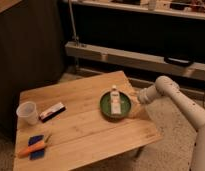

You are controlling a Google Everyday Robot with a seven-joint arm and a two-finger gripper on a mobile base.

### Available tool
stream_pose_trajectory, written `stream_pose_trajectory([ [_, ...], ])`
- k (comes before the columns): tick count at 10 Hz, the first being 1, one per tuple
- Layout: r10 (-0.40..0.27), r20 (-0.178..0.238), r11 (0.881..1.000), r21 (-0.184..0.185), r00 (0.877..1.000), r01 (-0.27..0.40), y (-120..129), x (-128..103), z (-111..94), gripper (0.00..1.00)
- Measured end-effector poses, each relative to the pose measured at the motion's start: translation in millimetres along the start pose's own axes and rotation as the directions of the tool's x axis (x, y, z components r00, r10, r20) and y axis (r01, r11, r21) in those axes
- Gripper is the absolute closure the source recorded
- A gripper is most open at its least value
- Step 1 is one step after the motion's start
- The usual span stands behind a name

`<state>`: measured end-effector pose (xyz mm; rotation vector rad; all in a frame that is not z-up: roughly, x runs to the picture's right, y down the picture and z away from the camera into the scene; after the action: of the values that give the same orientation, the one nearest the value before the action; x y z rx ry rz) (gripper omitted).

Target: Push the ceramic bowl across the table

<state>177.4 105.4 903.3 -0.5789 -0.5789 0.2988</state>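
Observation:
The ceramic bowl (116, 105) is a shallow dark-green dish on the right part of the wooden table (81, 125). A small white bottle-like object (115, 100) lies in it. My gripper (133, 99) is at the end of the white arm (176, 100) that reaches in from the right. It sits at the bowl's right rim, close to or touching it.
A translucent plastic cup (28, 112) stands at the table's left edge. A flat white-and-dark bar (52, 111) lies next to it. An orange tool on a blue pad (32, 148) lies at the front left. A dark wall and a metal rail are behind the table.

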Motion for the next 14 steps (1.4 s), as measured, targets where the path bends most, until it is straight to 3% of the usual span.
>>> stream_pose_trajectory([
  [5,-0.071,0.031,0.996,-0.061,0.997,0.072,17,-41,39,0.20],
  [8,-0.103,0.071,0.990,-0.095,0.992,0.109,21,-74,62,0.20],
  [11,-0.153,0.139,0.975,-0.141,0.978,0.172,41,-124,83,0.20],
  [14,-0.207,0.177,0.954,-0.182,0.962,0.239,67,-164,106,0.20],
])
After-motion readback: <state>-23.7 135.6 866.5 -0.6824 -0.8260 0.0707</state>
